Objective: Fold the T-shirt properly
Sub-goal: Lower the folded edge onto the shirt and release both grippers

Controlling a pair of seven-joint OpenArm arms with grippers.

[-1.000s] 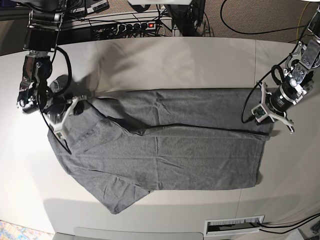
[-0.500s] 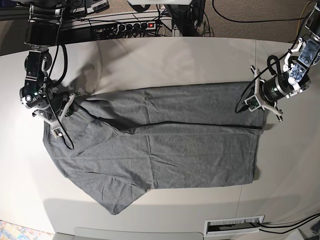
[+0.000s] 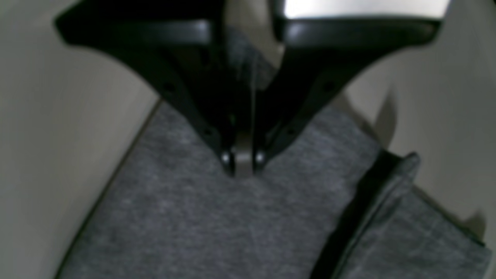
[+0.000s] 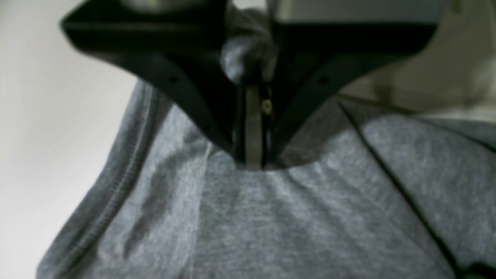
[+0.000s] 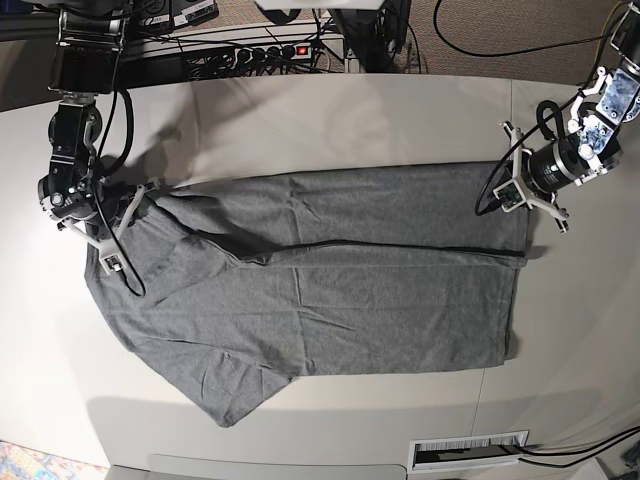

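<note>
The heather-grey T-shirt (image 5: pixel 320 300) lies flat across the table (image 5: pixel 330 110), its hem at the right and its neck end at the left. A long crease (image 5: pixel 400 250) runs across the middle. My left gripper (image 5: pixel 516 193) is at the hem's far right corner. In the left wrist view the left gripper (image 3: pixel 243 164) is shut on the grey cloth (image 3: pixel 217 224). My right gripper (image 5: pixel 122 213) is at the shoulder on the left. In the right wrist view the right gripper (image 4: pixel 254 161) is shut on bunched fabric (image 4: pixel 271 217) beside a stitched hem (image 4: pixel 116 193).
A power strip (image 5: pixel 270 50) and tangled cables lie along the table's far edge. A slotted panel (image 5: pixel 468 452) sits past the near edge at the right. A sleeve (image 5: pixel 240 395) points toward the near edge. A seam (image 5: pixel 512 110) crosses the tabletop at the right.
Both grippers have moved toward the far side of the table, still shut on the cloth. The T-shirt's far edge and its hem have been drawn that way with them.
</note>
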